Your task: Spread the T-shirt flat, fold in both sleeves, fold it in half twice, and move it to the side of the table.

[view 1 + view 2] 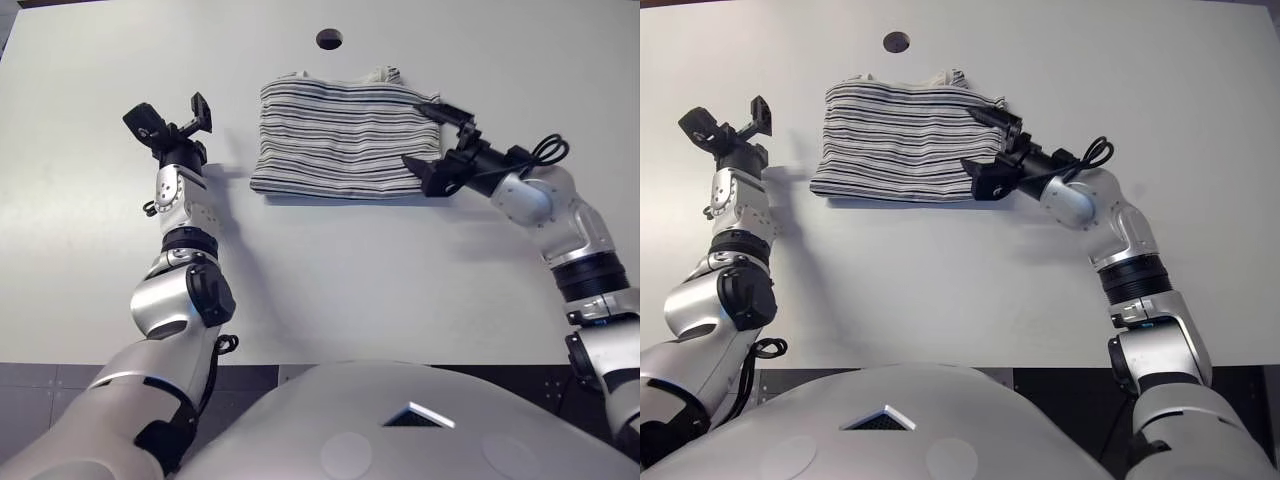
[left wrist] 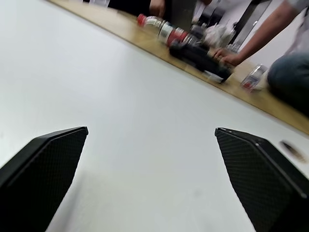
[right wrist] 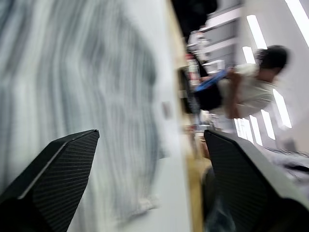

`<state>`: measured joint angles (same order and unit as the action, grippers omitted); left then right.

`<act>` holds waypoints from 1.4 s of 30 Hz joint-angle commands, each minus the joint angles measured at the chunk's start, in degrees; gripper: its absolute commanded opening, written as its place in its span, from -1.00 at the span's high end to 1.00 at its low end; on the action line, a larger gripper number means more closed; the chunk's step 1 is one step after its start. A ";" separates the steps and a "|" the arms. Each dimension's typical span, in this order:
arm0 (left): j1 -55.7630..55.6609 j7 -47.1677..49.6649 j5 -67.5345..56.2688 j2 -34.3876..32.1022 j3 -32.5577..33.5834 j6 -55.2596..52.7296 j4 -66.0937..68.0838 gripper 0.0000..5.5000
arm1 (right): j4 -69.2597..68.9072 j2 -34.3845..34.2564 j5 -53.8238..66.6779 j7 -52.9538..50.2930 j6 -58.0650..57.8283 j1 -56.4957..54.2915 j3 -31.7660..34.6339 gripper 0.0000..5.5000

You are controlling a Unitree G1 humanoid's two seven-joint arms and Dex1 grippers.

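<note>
- the striped t-shirt [image 1: 340,135] lies folded into a rough rectangle on the white table [image 1: 330,290], close to the far edge and about midway along it.
- its layers sit stacked fairly evenly, and a bit of pale collar [image 1: 385,73] pokes out at the far right corner of the bundle.
- a small dark round hole [image 1: 328,39] sits in the tabletop just beyond the shirt, nearer the far edge.
- the right gripper [image 1: 432,140] is at the shirt's right side with its fingers spread wide. one finger is over the far right corner of the cloth and the other is by the near right corner.
- from where i stand it holds nothing, and i cannot tell whether the fingers actually touch the fabric.
- in the right wrist view the two black fingers [image 3: 58,169] stand well apart, with the blurred stripes between them.
- the left gripper [image 1: 172,113] hangs above bare table to the left of the shirt, apart from it, spread wide and holding nothing.
- in the left wrist view its fingers [image 2: 43,169] stand wide apart over plain white tabletop, with bottles [image 2: 161,26] on a wooden surface past the table's edge.
</note>
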<state>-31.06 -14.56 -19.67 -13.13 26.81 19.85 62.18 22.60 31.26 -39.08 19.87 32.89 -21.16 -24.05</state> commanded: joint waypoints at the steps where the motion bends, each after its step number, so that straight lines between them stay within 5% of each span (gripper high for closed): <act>1: 5.63 1.25 -0.57 2.83 -1.00 1.08 -12.79 -0.78 | 10.24 -1.61 -7.10 -3.64 1.03 -4.14 -6.32 -0.46; 5: 10.84 3.80 -1.41 4.04 -1.19 -1.58 -27.04 -0.78 | 14.13 -0.94 -9.50 -5.75 2.79 -5.13 -10.15 -0.46; 9: 17.12 6.08 -1.33 4.23 -1.36 -3.97 -37.92 -0.78 | -10.37 7.78 2.65 6.74 10.03 5.24 -12.85 -0.46; 12: 19.91 7.17 -2.71 3.76 -0.05 -5.53 -42.15 -0.78 | -25.01 7.55 5.13 11.31 6.75 9.52 -13.63 -0.46; 16: 23.22 7.45 -3.43 2.97 1.05 -7.02 -46.61 -0.78 | -31.71 -1.98 0.71 12.80 1.36 10.76 -17.07 -0.46; 20: 24.01 7.70 -4.58 2.80 2.65 -7.36 -46.46 -0.78 | -22.55 -16.92 -3.10 8.93 -1.45 6.86 -23.18 -0.46; 25: 23.42 7.30 -5.00 2.81 2.88 -7.05 -45.48 -0.78 | -22.60 -21.07 5.93 8.71 -3.15 3.34 -18.10 -0.46; 29: 23.43 7.06 -4.03 4.31 1.32 -5.33 -45.76 -0.78 | -5.66 -20.16 7.74 2.47 -4.86 -10.79 -7.92 -0.46; 35: 22.31 7.37 -3.78 5.65 -0.12 -4.45 -44.78 -0.78 | 35.33 -25.98 -1.45 -12.45 -6.79 -24.47 -13.61 -0.46; 42: 21.28 7.30 -3.41 7.41 -2.67 -4.89 -45.78 -0.78 | 53.40 -31.61 -5.06 -18.91 -13.60 -28.78 -16.51 -0.46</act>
<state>-9.06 -7.54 -23.50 -6.10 24.77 14.86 17.01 71.17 -0.95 -42.62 0.31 22.66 -51.37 -39.65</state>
